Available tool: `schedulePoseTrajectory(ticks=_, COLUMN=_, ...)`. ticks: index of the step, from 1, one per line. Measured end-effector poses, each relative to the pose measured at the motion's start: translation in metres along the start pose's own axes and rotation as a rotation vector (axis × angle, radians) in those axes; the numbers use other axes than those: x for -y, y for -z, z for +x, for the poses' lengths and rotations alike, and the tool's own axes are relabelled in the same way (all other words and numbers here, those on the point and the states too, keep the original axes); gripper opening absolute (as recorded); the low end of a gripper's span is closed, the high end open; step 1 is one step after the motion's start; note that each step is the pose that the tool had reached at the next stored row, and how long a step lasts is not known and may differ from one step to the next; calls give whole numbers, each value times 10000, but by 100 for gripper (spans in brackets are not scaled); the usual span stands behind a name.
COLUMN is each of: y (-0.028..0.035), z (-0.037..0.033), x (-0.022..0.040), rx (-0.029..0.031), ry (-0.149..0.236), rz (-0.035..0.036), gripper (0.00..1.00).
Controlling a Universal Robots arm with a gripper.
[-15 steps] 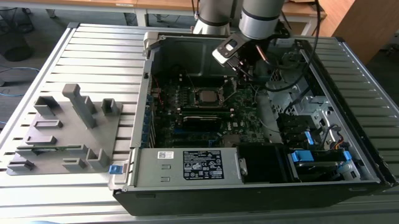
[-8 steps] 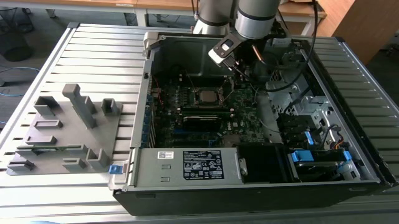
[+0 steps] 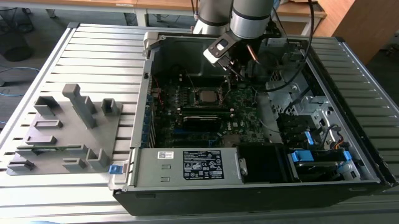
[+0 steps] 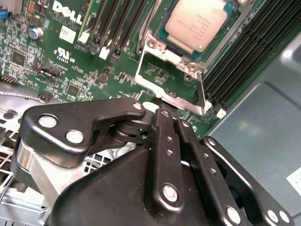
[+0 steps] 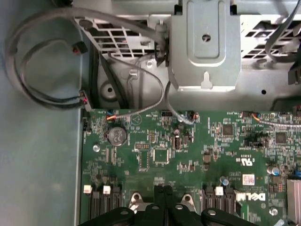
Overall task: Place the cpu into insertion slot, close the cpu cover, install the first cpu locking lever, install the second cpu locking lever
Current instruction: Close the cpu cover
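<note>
Exterior view's left: grey fixture tray (image 3: 62, 130) on slatted table (image 3: 93, 46). Centre: open computer case (image 3: 146, 93) with green motherboard (image 3: 240, 105).

The cpu (image 3: 208, 96) (image 4: 197, 23): lies flat in the insertion slot (image 4: 155, 44), silver top bare.

The cpu cover (image 4: 201, 94): stands open, tilted up off the slot, board visible through its window.

Gripper (image 3: 238, 76) (image 4: 170, 117) (image 5: 164, 188): hangs on the exterior view's right of the cpu, near it. Fingers pressed together in both wrist views, nothing seen between them. In the second wrist view, tips just beside the cover's free edge; contact impossible to tell.

Near edge of case: labelled power supply (image 3: 199, 165). Exterior view's right: blue-tabbed drive bays (image 3: 311, 156).
</note>
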State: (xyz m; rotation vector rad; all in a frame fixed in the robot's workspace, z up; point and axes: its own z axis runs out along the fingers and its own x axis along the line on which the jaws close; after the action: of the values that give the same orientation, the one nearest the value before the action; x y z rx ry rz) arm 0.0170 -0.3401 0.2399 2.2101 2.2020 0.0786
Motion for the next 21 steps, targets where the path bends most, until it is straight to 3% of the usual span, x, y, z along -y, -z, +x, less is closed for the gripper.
schedulePoseTrajectory(ticks=14, y=6, z=0, x=207, rx=-1, ry=-1, rz=0, gripper=11)
schedulePoseTrajectory(ticks=21, y=9, z=0, x=271, rx=0, ry=0, rz=0, gripper=11)
